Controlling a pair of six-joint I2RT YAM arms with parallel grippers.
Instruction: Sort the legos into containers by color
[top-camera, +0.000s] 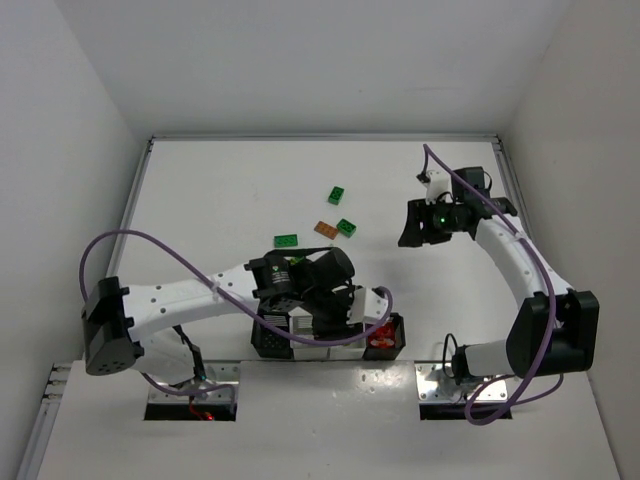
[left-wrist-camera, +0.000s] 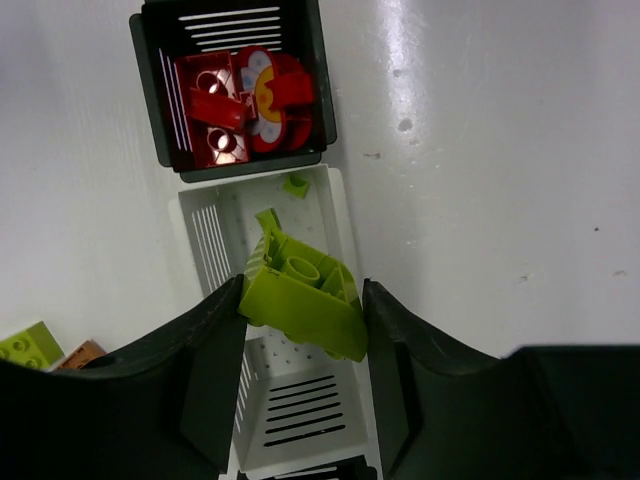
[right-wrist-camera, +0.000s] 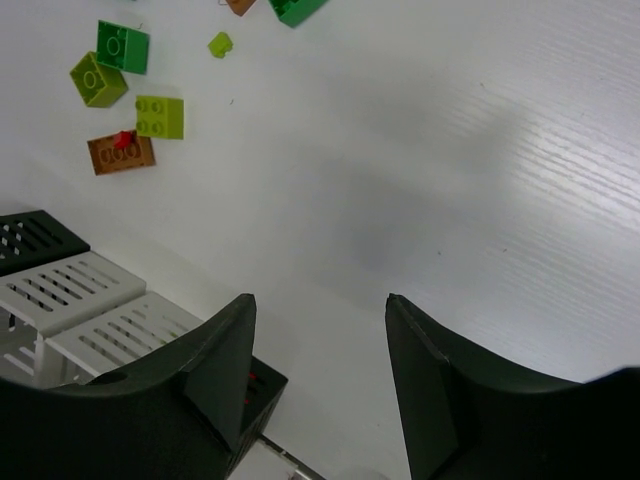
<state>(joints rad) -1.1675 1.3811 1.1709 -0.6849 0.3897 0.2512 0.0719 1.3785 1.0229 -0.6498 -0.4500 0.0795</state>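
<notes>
Over the row of containers (top-camera: 270, 342), the left gripper (left-wrist-camera: 300, 315) is pinching a yellow-green brick (left-wrist-camera: 305, 300) above a white bin (left-wrist-camera: 300, 415). Only the left wrist view is showing this, since overhead the bent left arm (top-camera: 190, 295) is covering it. The adjoining black bin (left-wrist-camera: 240, 25) is holding red bricks (left-wrist-camera: 215, 105). The right gripper (right-wrist-camera: 320, 340) is hovering spread, nothing between its fingers, above the table (right-wrist-camera: 480, 150), with loose legos (right-wrist-camera: 123, 46) lying well apart from it.
</notes>
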